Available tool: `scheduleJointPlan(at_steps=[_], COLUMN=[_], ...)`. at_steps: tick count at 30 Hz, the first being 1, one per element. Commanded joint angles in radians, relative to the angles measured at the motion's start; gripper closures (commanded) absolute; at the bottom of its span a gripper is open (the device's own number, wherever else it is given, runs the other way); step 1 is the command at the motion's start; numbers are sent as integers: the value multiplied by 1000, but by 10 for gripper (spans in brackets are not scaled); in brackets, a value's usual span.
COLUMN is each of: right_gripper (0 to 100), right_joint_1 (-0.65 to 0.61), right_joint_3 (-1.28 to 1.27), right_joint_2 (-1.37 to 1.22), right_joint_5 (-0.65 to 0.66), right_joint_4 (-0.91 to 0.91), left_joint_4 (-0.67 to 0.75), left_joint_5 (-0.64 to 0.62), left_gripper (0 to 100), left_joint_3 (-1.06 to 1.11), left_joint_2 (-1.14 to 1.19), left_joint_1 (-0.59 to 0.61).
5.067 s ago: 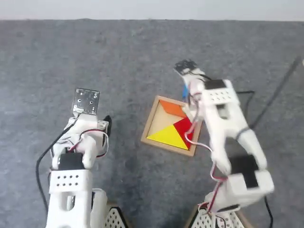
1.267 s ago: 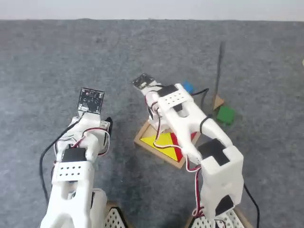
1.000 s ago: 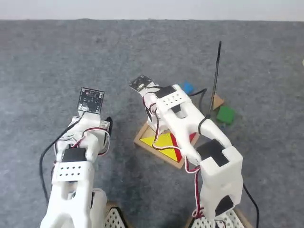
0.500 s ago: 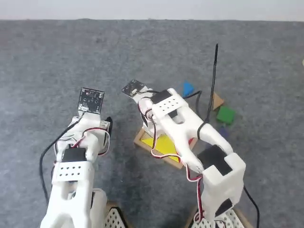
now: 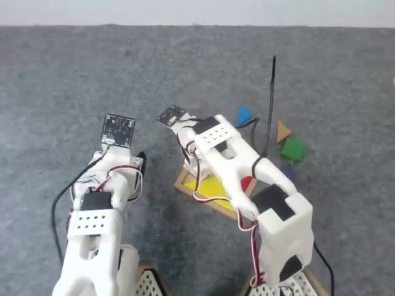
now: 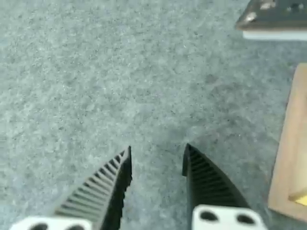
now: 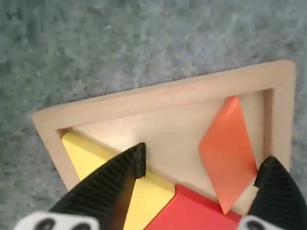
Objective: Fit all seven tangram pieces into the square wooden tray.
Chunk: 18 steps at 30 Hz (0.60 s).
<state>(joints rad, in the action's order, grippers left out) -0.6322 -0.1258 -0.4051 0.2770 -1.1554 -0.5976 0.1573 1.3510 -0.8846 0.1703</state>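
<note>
The square wooden tray (image 7: pixel 158 98) lies on the grey felt mat (image 5: pixel 74 74) near the middle, under the right arm. The right gripper (image 7: pixel 202 163) hangs over it with jaws spread wide and the orange parallelogram between them, not yet gripped. Inside lie a yellow triangle (image 7: pixel 84 158), a red triangle (image 7: pixel 192 211) and an orange parallelogram (image 7: pixel 229 148).

To the right and farther off sit a blue triangle (image 5: pixel 244 115), a tan triangle (image 5: pixel 282 131), a green square (image 5: pixel 292 149) and a purplish piece (image 5: pixel 289 171) (its shape is hard to make out).

The left gripper (image 6: pixel 157 155) hovers over bare mat left of the tray, jaws parted.

The pieces look thin, stiff and light, probably smooth-faced. Each is best pinched across two opposite edges, low against the mat, since a flat piece could tip or skid.
</note>
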Motion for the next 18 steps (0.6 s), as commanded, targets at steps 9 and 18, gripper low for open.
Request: scheduleJointPlan(at_steps=[9,18], right_gripper=[883,919], right_joint_1=[-5,41], right_joint_3=[106,106], right_joint_2=[-81,-53], right_joint_5=[6,12], right_joint_4=[-25,-41], left_joint_4=[21,21], left_joint_5=[8,8], left_gripper=[825,825], left_joint_3=[-41,-41], left_joint_2=[3,3], left_joint_1=[5,5])
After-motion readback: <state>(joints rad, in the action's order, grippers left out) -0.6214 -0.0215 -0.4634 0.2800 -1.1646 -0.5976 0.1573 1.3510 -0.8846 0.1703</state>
